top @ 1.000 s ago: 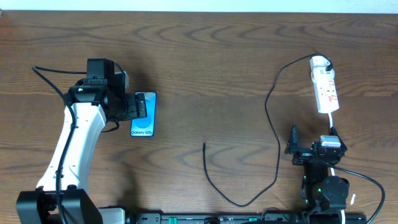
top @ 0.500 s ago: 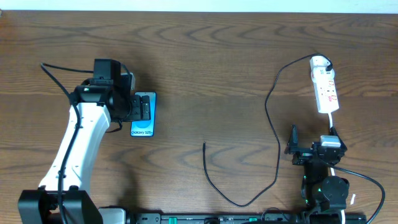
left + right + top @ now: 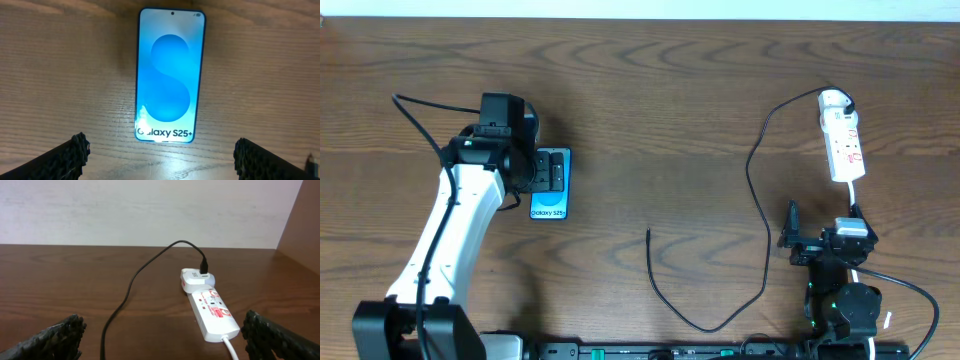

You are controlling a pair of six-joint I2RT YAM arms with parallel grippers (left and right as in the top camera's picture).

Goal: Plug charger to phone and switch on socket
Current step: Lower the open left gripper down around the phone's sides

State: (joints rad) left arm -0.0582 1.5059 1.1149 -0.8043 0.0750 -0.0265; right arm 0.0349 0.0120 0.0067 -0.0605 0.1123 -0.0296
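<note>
The charger (image 3: 767,262) lies nearest you on the table (image 3: 650,100), its loose end free and its other end plugged into the far tip of the socket (image 3: 842,148). Your right gripper (image 3: 162,330) sits wide open and holds nothing. Farther out on the left, the phone (image 3: 170,75) lies screen up, and your left gripper (image 3: 162,150) hangs over it, fingers spread wide, not gripping it.
</note>
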